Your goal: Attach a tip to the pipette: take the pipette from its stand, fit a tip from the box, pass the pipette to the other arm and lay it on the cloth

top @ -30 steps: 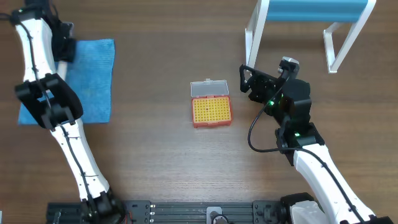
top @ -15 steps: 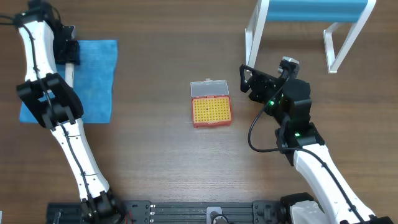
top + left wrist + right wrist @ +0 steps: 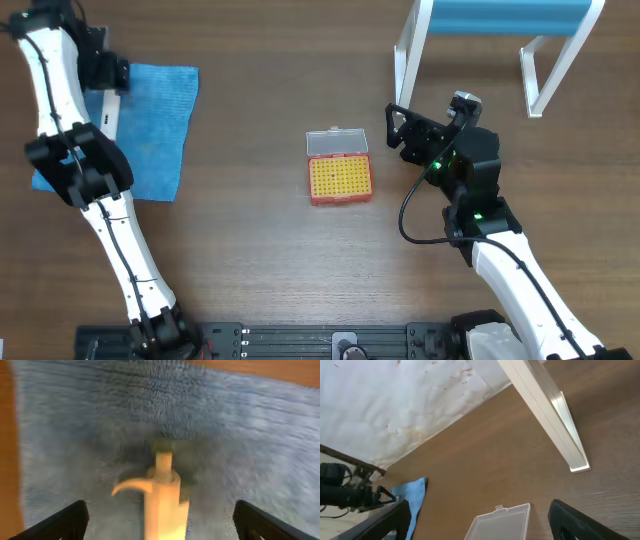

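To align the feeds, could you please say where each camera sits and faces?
Top view: fixed overhead, looking straight down at the table; left arm and right arm show.
Left wrist view: on the left arm, facing down at the pipette on the cloth; its open fingers show.
Right wrist view: on the right arm, facing across the table toward the stand; its open fingers show.
Shared: cloth in all three; box in top and right wrist views.

We count four kinds, one each:
1 pipette (image 3: 162, 505), 1 blue cloth (image 3: 160, 120), 1 tip box (image 3: 340, 177), 1 pipette stand (image 3: 500, 18).
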### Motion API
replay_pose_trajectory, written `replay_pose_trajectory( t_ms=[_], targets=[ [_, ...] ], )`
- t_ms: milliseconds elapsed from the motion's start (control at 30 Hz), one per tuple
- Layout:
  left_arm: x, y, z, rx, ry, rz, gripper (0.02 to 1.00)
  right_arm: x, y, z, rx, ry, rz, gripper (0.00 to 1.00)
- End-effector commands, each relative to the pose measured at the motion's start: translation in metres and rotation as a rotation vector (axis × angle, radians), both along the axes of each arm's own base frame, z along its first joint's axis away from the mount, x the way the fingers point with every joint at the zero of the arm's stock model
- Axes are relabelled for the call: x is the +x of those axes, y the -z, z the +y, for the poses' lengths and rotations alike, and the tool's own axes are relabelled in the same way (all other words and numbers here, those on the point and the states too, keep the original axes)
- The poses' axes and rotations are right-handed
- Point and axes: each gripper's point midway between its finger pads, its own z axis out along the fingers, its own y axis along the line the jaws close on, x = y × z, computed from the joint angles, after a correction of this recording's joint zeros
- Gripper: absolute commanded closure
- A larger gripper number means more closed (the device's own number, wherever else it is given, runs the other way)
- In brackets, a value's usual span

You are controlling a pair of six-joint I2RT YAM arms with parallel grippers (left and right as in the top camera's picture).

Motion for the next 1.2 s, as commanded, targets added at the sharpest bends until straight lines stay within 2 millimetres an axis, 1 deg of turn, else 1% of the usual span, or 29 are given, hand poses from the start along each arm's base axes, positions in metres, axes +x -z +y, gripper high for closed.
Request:
replay_pose_trajectory(
  t_ms=[33,67,100,133,167,233,333,400,433,500,533,567,600,667,700,733,767,800,867,900,967,1000,1033,1067,1133,1200],
  targets=[
    [-0.015,-0.104,-0.011,0.017,-0.041,-0.112,0.080,0.003,-0.007,0.001,0.005,0.011,-0.016,0.117],
    [-0.022,-0.114,-0.016,0.005,-0.054,-0.106,0.080,0.003,-0.007,0.001,0.005,0.011,-0.016,0.117],
    [-0.033,-0.132,-0.024,-0.017,-0.068,-0.111,0.080,0.003,-0.007,0.000,0.005,0.012,-0.016,0.117],
    [-0.034,-0.151,-0.029,-0.046,-0.152,-0.162,0.080,0.004,-0.007,0.000,0.000,0.013,-0.018,0.117],
    [-0.033,-0.168,-0.040,-0.082,-0.144,-0.207,0.080,0.004,-0.007,-0.002,-0.012,0.019,-0.022,0.117],
    [-0.034,-0.210,-0.068,-0.144,-0.092,-0.311,0.080,0.007,-0.008,-0.008,-0.043,0.050,-0.037,0.117],
    [-0.043,-0.258,-0.101,-0.136,-0.032,-0.408,0.080,0.010,-0.018,-0.008,-0.125,0.021,-0.113,0.117],
    [-0.052,-0.291,-0.129,-0.123,0.028,-0.473,0.080,0.010,-0.025,-0.013,-0.171,0.017,-0.156,0.117],
    [-0.060,-0.310,-0.147,-0.110,0.055,-0.510,0.080,0.009,-0.031,-0.018,-0.201,0.020,-0.183,0.117],
    [-0.077,-0.334,-0.174,-0.093,0.085,-0.546,0.080,0.007,-0.045,-0.028,-0.252,0.031,-0.239,0.117],
    [-0.090,-0.345,-0.190,-0.086,0.104,-0.556,0.080,0.004,-0.056,-0.032,-0.284,0.027,-0.280,0.117],
    [-0.109,-0.354,-0.207,-0.079,0.122,-0.556,0.080,-0.002,-0.071,-0.038,-0.320,0.019,-0.335,0.117],
    [-0.128,-0.358,-0.220,-0.067,0.130,-0.546,0.080,-0.010,-0.086,-0.044,-0.348,0.013,-0.385,0.117],
    [-0.164,-0.358,-0.232,-0.039,0.120,-0.516,0.080,-0.030,-0.109,-0.058,-0.381,0.026,-0.442,0.117],
    [-0.189,-0.355,-0.237,-0.040,0.103,-0.498,0.080,-0.043,-0.117,-0.066,-0.408,0.035,-0.460,0.117],
    [-0.205,-0.352,-0.240,-0.053,0.098,-0.486,0.082,-0.056,-0.121,-0.074,-0.443,0.050,-0.463,0.115],
    [-0.231,-0.344,-0.241,-0.076,0.063,-0.466,0.077,-0.072,-0.120,-0.084,-0.490,0.073,-0.446,0.093],
    [-0.252,-0.336,-0.241,-0.095,0.039,-0.447,0.082,-0.086,-0.115,-0.091,-0.540,0.087,-0.421,0.053],
    [-0.280,-0.321,-0.239,-0.120,0.007,-0.423,0.077,-0.111,-0.105,-0.102,-0.582,0.120,-0.368,0.001],
    [-0.294,-0.310,-0.242,-0.150,0.004,-0.420,0.077,-0.125,-0.100,-0.106,-0.584,0.144,-0.344,0.025],
    [-0.306,-0.295,-0.248,-0.199,0.023,-0.434,0.080,-0.143,-0.101,-0.109,-0.599,0.175,-0.349,0.025],
    [-0.311,-0.283,-0.251,-0.216,0.029,-0.429,0.077,-0.153,-0.104,-0.109,-0.634,0.184,-0.371,0.025],
    [-0.318,-0.271,-0.252,-0.228,0.034,-0.406,0.077,-0.157,-0.106,-0.108,-0.643,0.188,-0.385,0.025],
    [-0.329,-0.254,-0.253,-0.235,0.028,-0.363,0.080,-0.163,-0.112,-0.107,-0.649,0.197,-0.415,0.025],
    [-0.344,-0.230,-0.250,-0.237,-0.007,-0.319,0.080,-0.178,-0.125,-0.103,-0.636,0.225,-0.483,0.025],
    [-0.351,-0.217,-0.248,-0.237,-0.022,-0.322,0.082,-0.196,-0.128,-0.099,-0.647,0.246,-0.524,0.025]
  ],
)
